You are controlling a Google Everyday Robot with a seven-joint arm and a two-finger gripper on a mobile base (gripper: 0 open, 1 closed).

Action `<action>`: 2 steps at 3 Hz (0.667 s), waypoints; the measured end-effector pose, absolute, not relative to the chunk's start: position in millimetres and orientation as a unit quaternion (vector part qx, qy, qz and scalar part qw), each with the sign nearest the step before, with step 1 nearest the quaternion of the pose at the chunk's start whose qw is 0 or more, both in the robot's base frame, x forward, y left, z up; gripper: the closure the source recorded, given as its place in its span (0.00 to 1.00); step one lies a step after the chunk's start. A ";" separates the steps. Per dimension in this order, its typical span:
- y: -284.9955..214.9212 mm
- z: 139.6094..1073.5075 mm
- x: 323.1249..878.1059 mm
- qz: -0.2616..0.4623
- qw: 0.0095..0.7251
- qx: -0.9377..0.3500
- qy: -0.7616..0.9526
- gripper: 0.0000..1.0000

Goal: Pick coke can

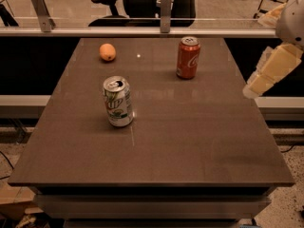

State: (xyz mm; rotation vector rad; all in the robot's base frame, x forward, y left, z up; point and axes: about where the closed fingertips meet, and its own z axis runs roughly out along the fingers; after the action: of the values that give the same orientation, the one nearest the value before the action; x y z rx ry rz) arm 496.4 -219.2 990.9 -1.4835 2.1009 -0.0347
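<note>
Worktop, dark brown and glossy, bare along its near edge. Left of centre stands a white-and-green 7UP can, upright, with its tab end up. At the right edge of the view, off the worktop's side and level with its far part, hangs the pale end effector; whether it is open or closed cannot be told. Farther back, right of centre, the coke can stands upright, well apart from the other can and from the end effector. A small orange fruit lies at far left. The coke can is probably light, thin-walled, smooth and easily dented or tipped. A moderate side grasp across mid-body, below the rim, seems best.
</note>
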 end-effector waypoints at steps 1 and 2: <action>-225.5 982.0 522.3 0.023 0.331 -0.522 0.786 0.00; -228.0 968.5 543.4 0.064 0.377 -0.492 0.782 0.00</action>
State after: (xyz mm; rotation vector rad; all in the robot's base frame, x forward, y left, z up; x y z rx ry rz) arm 543.4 -228.0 968.5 -1.2574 1.9995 0.1629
